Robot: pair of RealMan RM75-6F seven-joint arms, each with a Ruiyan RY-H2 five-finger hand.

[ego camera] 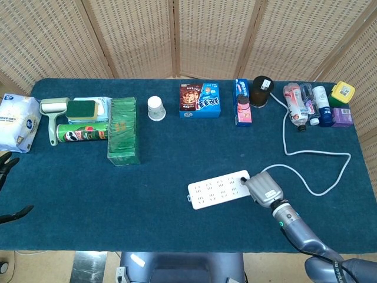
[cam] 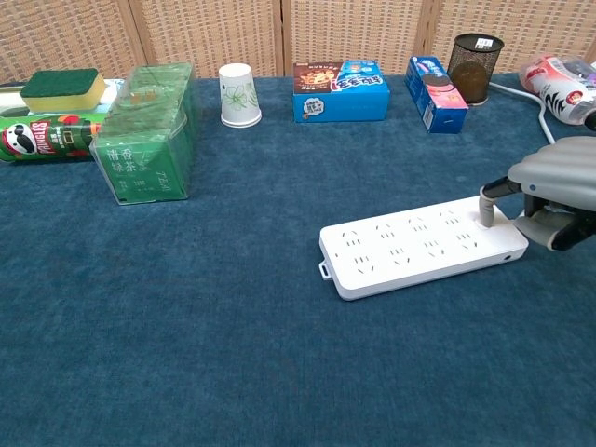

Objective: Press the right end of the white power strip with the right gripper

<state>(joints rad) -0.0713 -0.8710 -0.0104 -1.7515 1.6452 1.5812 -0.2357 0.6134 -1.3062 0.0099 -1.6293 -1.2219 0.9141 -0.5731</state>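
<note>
The white power strip (ego camera: 215,190) (cam: 419,247) lies flat on the blue cloth, right of centre, near the front edge. My right hand (ego camera: 265,190) (cam: 549,191) hovers over its right end, one finger (cam: 486,217) pointing down and touching the strip's top near that end; the other fingers are curled in and hold nothing. The strip's white cable (ego camera: 318,156) loops away to the back right. My left hand (ego camera: 7,168) shows only as dark fingers, spread apart, at the far left edge of the head view, off the table.
Along the back stand a green box (ego camera: 123,131), a Pringles can (ego camera: 82,132), a paper cup (ego camera: 156,108), a blue snack box (ego camera: 200,100), a small blue carton (ego camera: 242,102), a dark mesh cup (ego camera: 261,91) and several bottles (ego camera: 306,105).
</note>
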